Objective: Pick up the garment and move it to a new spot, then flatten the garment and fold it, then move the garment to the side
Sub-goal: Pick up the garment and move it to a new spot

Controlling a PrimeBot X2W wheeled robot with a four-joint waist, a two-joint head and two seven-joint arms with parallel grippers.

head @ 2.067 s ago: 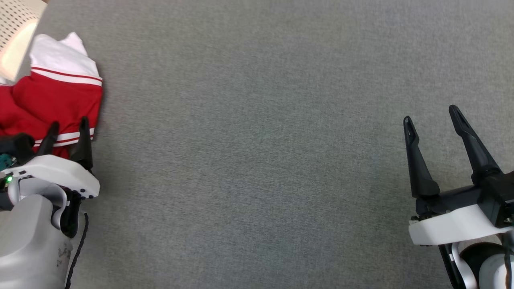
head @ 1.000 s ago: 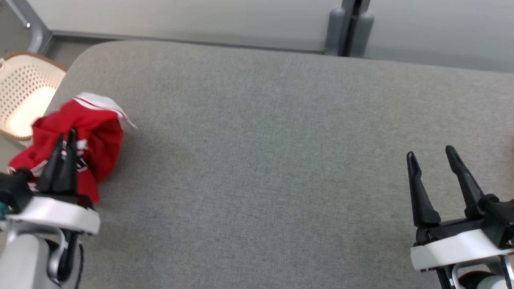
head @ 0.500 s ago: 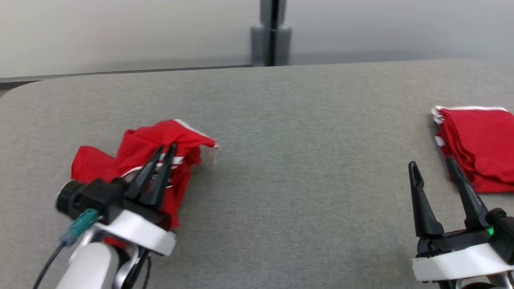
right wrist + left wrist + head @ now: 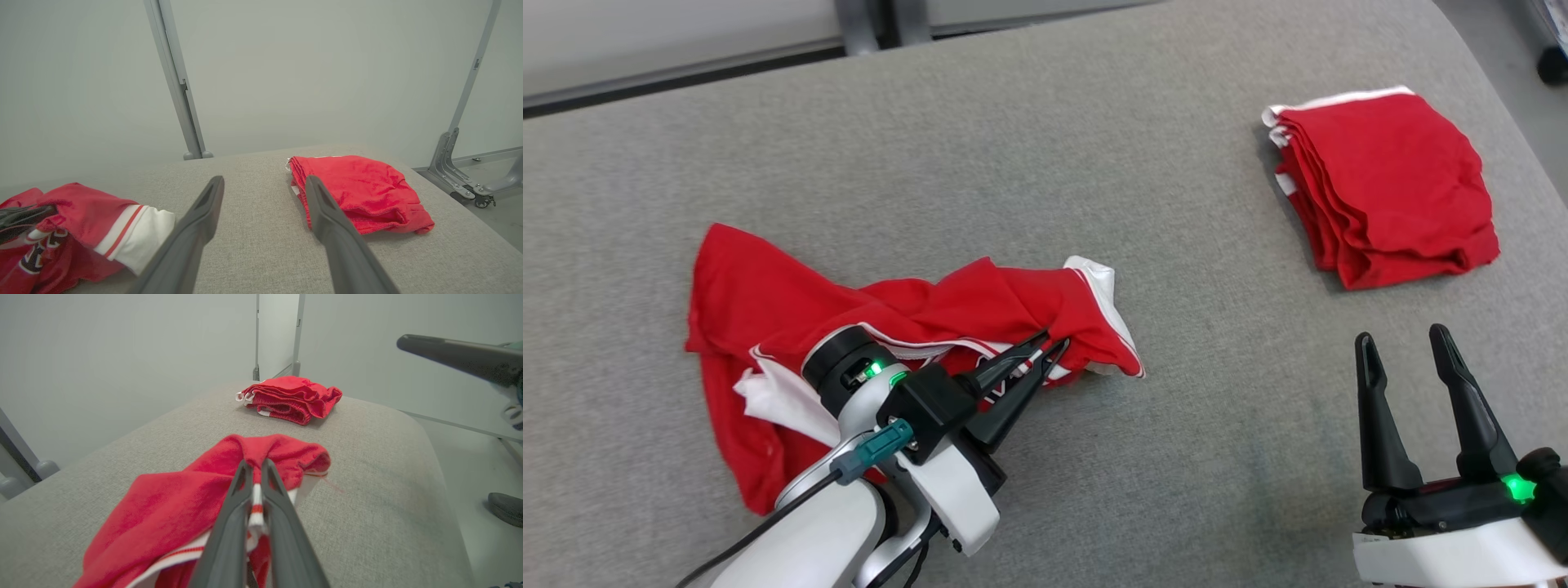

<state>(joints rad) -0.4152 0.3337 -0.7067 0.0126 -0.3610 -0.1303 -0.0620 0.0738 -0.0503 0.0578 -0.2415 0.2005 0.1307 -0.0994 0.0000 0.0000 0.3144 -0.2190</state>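
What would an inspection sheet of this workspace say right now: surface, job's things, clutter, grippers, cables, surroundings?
Surface: grey fabric-covered table with rounded corners; no stains seen.
Job's things: red garment with white trim, crumpled on the table's left half.
Clutter: folded red stack at the far right, apart from the garment.
Grippers: left gripper shut on the garment's trim; right gripper open, holding nothing, over bare table.
Cables: dark cable with a teal plug runs along the left forearm.
Surroundings: pale wall, grey metal posts, wheeled frame foot.
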